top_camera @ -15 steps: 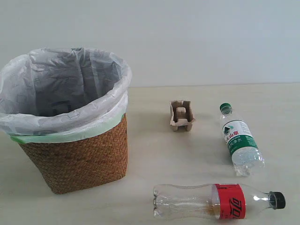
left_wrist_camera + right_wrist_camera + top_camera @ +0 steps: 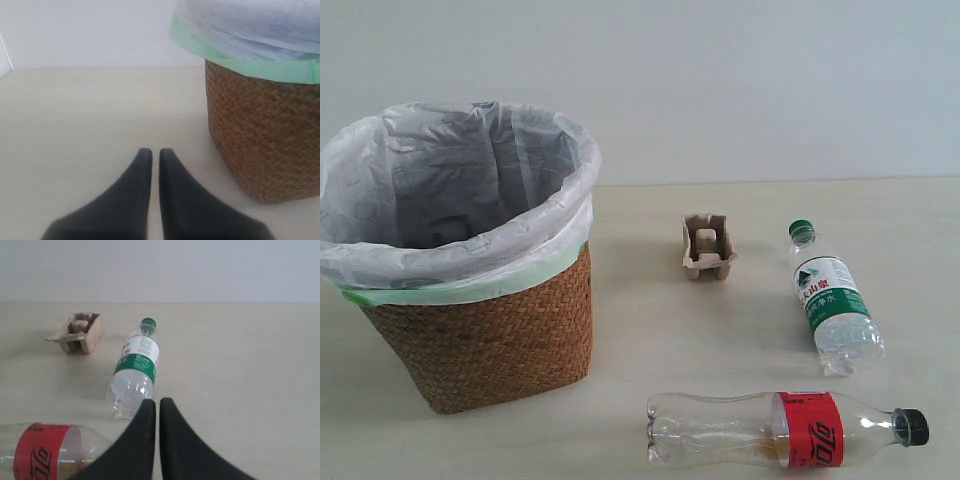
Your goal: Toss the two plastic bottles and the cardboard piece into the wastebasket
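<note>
The wicker wastebasket [image 2: 485,340] with its white bag stands at the left; its woven wall [image 2: 265,140] also fills one side of the left wrist view. The tan cardboard piece [image 2: 707,247] sits mid-table. The green-capped bottle [image 2: 832,298] lies to its right, and the black-capped, red-labelled bottle [image 2: 785,429] lies along the front edge. Neither arm shows in the exterior view. My left gripper [image 2: 151,152] is shut, empty, over bare table beside the basket. My right gripper [image 2: 157,402] is shut and empty, high over the table and well back from the green-capped bottle, with the red-labelled bottle [image 2: 47,452] and the cardboard piece [image 2: 77,332] also in its view.
A pale wall [image 2: 720,80] rises behind the light wooden table [image 2: 640,320]. Bare tabletop lies between the basket and the cardboard piece, and to the right of the green-capped bottle.
</note>
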